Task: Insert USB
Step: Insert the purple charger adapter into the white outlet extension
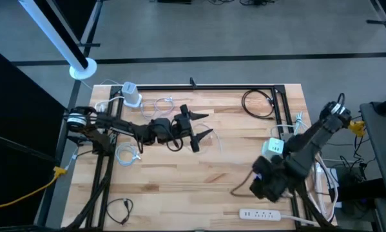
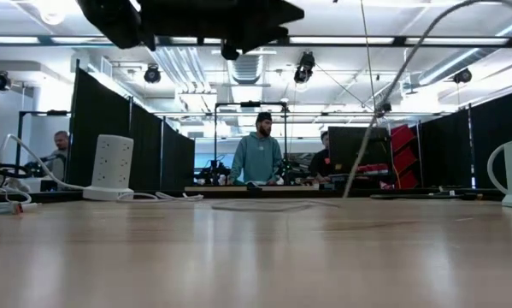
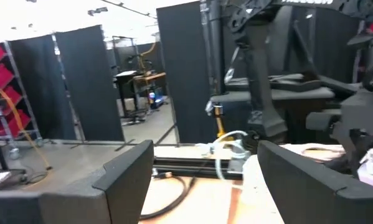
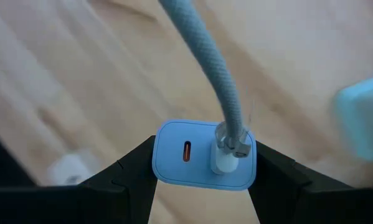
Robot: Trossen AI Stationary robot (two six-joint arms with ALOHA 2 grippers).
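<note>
The wooden table point(image 1: 199, 167) carries a power strip point(image 1: 260, 213) and cables point(image 1: 257, 103) — one black loop point(image 1: 118, 209).

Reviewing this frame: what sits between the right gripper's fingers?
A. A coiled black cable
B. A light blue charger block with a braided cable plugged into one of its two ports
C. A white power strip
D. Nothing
B: in the right wrist view the right gripper clamps a light blue charger block, and a braided cable is seated in one port while the other port is empty.

A charger point(image 4: 203, 155) sits between the right gripper's fingers point(image 4: 118, 180), a cable point(image 4: 205, 68) apparently plugged into it.
</note>
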